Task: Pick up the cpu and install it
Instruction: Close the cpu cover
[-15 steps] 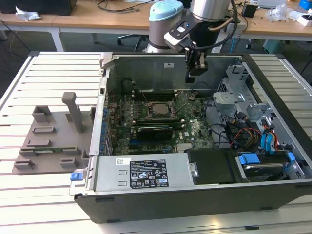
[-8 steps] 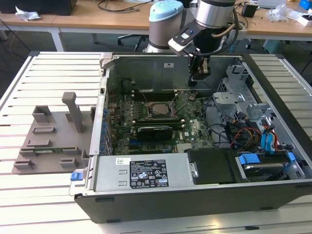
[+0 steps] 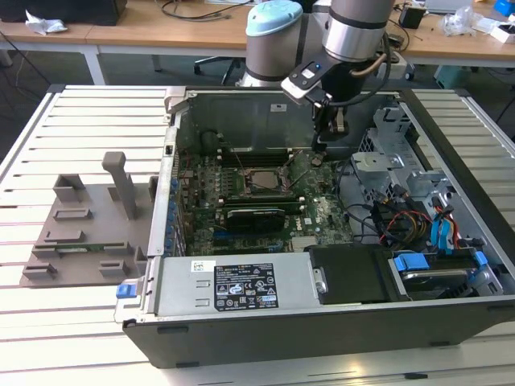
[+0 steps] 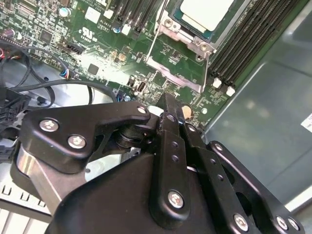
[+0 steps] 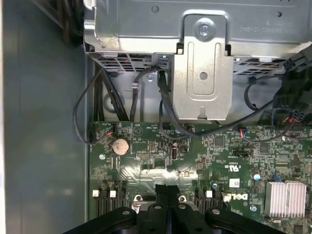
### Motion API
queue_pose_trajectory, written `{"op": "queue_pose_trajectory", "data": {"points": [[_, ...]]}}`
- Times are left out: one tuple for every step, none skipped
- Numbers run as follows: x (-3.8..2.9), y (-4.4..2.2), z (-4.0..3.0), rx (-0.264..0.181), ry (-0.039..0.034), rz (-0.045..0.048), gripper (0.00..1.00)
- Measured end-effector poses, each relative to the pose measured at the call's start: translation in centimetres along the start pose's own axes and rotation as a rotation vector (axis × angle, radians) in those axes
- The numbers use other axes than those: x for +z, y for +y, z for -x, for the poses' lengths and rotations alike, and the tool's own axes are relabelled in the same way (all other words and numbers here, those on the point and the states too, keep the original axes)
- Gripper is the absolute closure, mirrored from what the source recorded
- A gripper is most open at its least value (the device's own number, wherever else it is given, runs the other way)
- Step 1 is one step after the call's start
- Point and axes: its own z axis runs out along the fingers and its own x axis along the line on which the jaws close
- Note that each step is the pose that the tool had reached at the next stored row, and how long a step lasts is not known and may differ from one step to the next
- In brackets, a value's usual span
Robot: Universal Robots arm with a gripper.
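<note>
While the claw point(image 3: 319, 149) hangs low over the motherboard point(image 3: 326, 215) inside the open case point(image 3: 241, 108), its fingers are pressed together with nothing between them. Its tip is just beside the coin battery point(image 4: 185, 112). The cpu point(image 4: 204, 12) lies in the socket, apart from the claw.

the cpu point(image 3: 262, 182), a flat square chip with a pale silver-grey top plate, lies level inside the metal socket frame point(image 4: 192, 43) on the green motherboard point(image 4: 97, 44); its thin rim shows in the second wrist view point(image 4: 204, 10).
</note>
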Motion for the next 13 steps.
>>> {"op": "queue_pose_trajectory", "data": {"points": [[0.18,0.02,0.0,0.0,0.0,0.0,0.89],[0.58,0.04,0.0,-0.001,0.0,0.0,0.89],[0.89,0.06,-0.01,-0.002,-0.0003,-0.0001,0.89],[1.24,0.07,-0.01,-0.003,-0.0004,0.0,0.89],[1.44,0.08,-0.01,-0.003,-0.0002,0.0,0.89],[1.83,0.09,-0.02,-0.005,-0.0002,0.0,0.89],[2.18,0.01,-0.03,-0.005,-0.0002,0.0,0.89],[2.53,-0.23,-0.03,-0.005,-0.0004,0.0,0.89],[2.8,-0.52,-0.05,-0.005,-0.0003,0.0,0.89],[2.85,-0.75,-0.06,-0.005,-0.0002,0.0,0.89],[2.88,-1.35,-0.07,-0.006,-0.0004,0.0001,0.89],[2.89,-1.6,-0.08,-0.005,-0.0003,0.0003,0.89],[2.9,-1.78,-0.08,-0.005,-0.0002,0.0003,0.89]]}}
